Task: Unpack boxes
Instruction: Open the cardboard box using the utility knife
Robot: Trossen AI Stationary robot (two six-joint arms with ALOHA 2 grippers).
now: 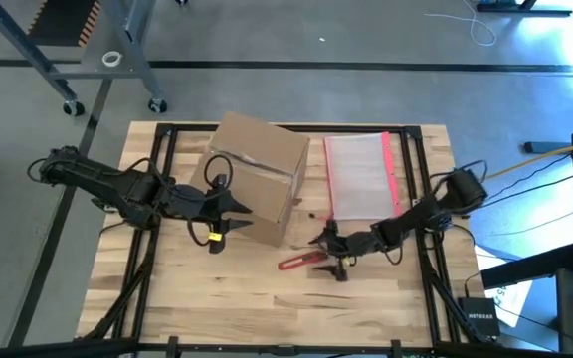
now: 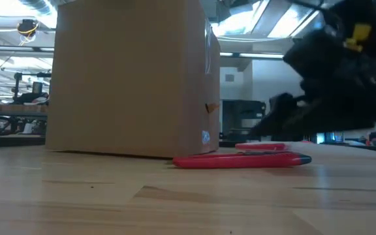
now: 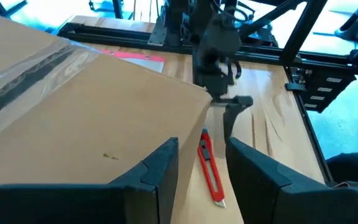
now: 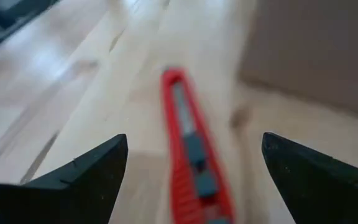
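While spread, R gripper [image 4: 191, 171] over cutter [image 4: 188, 149].

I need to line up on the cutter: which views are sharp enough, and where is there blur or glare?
Right wrist view: the red plastic box cutter is soft, out of focus between the open right gripper. Left wrist view: sharp; tape on the brown cardboard box shows glare. Low view: cutter clear, the dark arm behind it blurred, ceiling lights bright. High view: even light on the wooden table.

From my remote station I see a grey concrete floor [image 1: 366, 40] with a dark strip across it, a grey metal wheeled rack [image 1: 88, 60] on it, and bright ceiling strip lights [image 2: 266, 19] far beyond the arms.
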